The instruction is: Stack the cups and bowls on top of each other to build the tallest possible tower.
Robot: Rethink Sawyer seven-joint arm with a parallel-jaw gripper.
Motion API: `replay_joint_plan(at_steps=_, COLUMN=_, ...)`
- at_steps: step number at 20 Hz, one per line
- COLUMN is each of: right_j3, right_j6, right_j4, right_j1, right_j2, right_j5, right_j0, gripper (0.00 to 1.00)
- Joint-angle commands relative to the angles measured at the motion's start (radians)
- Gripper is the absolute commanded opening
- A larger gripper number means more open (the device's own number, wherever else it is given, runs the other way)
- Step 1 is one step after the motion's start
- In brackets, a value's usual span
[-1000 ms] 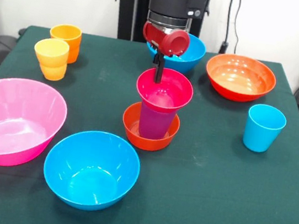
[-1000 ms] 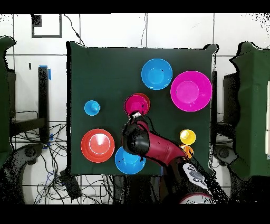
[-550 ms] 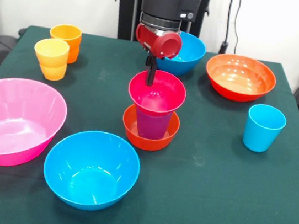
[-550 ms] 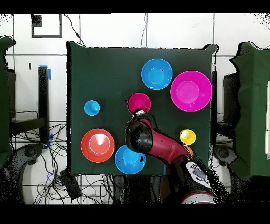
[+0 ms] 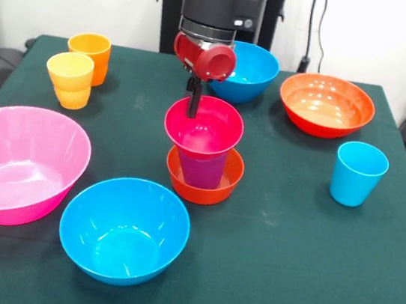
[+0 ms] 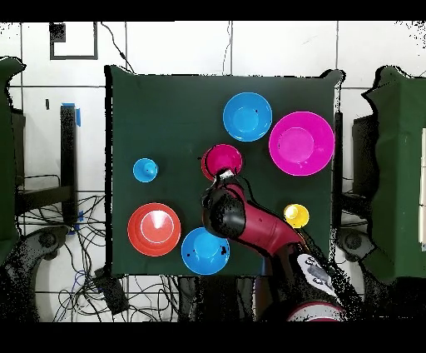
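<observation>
The tower stands mid-table: a small orange bowl (image 5: 215, 189) holds a purple cup (image 5: 202, 169), and a small crimson bowl (image 5: 204, 132) rests on top, offset to the left of the cup. My gripper (image 5: 192, 108) comes down onto the crimson bowl's far rim and is shut on it. From overhead, the crimson bowl (image 6: 223, 157) hides the cup below, with the gripper (image 6: 222, 175) at its edge. A light blue cup (image 5: 357, 174) stands to the right. A yellow cup (image 5: 69, 79) and an orange cup (image 5: 90, 48) stand at the far left.
A huge pink bowl (image 5: 12, 163) and a blue bowl (image 5: 124, 228) sit near the front left. A second blue bowl (image 5: 251, 71) lies behind the gripper, with a wide orange bowl (image 5: 325, 103) at the far right.
The gripper has moved left in the front view, carrying the crimson bowl with it, so the bowl now overhangs the purple cup on the left side.
</observation>
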Motion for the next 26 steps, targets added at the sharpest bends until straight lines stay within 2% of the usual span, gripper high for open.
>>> replay_joint_plan(at_steps=1, right_j3=-0.041, right_j6=0.067, right_j4=-0.013, right_j1=0.072, right_j2=0.033, right_j5=0.061, right_j0=-0.014, gripper=0.0)
replay_joint_plan(at_steps=7, right_j3=-0.04, right_j6=0.079, right_j4=-0.006, right_j1=0.077, right_j2=0.034, right_j5=0.053, right_j0=-0.006, gripper=0.0)
replay_joint_plan(at_steps=14, right_j3=-0.006, right_j6=0.131, right_j4=0.011, right_j1=0.079, right_j2=0.103, right_j5=0.036, right_j0=-0.031, gripper=0.0)
replay_joint_plan(at_steps=21, right_j3=0.008, right_j6=0.168, right_j4=0.042, right_j1=0.078, right_j2=0.1, right_j5=0.019, right_j0=0.002, gripper=0.0)
replay_joint_plan(at_steps=26, right_j3=0.013, right_j6=0.171, right_j4=0.034, right_j1=0.072, right_j2=0.127, right_j5=0.013, right_j0=-0.017, gripper=0.0)
